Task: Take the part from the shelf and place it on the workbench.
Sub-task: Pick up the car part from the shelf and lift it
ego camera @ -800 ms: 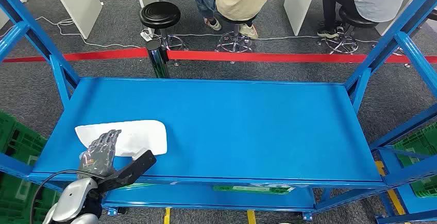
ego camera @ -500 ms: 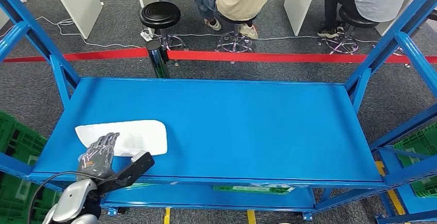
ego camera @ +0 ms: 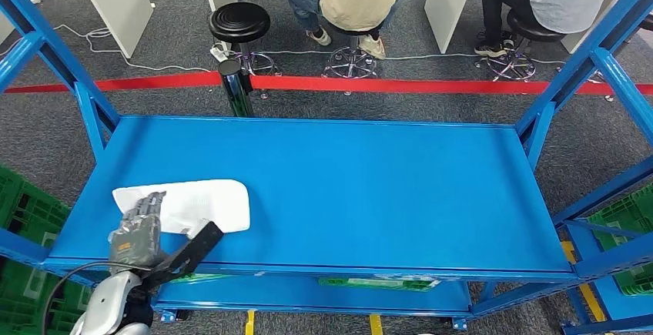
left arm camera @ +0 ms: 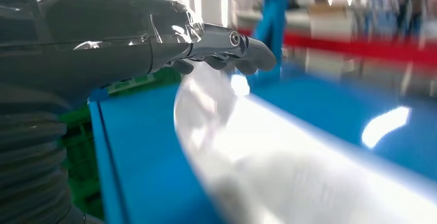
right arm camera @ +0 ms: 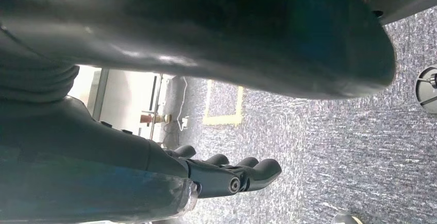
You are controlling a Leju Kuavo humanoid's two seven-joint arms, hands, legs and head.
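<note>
We are at the grasping step: our left hand (ego camera: 137, 231) reaches over the near rim of the blue shelf (ego camera: 370, 189), fingers stretched out and a little apart above the white part (ego camera: 202, 202), thumb splayed toward 3 o'clock, nothing clamped. The part lies flat at the shelf's 8 o'clock corner, just inside the near edge. Next, we judge, the fingers must close on it before lifting. Open shelf runs toward 3 o'clock; a blue upright (ego camera: 91, 115) stands at 10 o'clock. Our right hand (right arm camera: 227, 175) hangs over grey carpet (right arm camera: 335, 147), fingers loosely curled, holding nothing.
</note>
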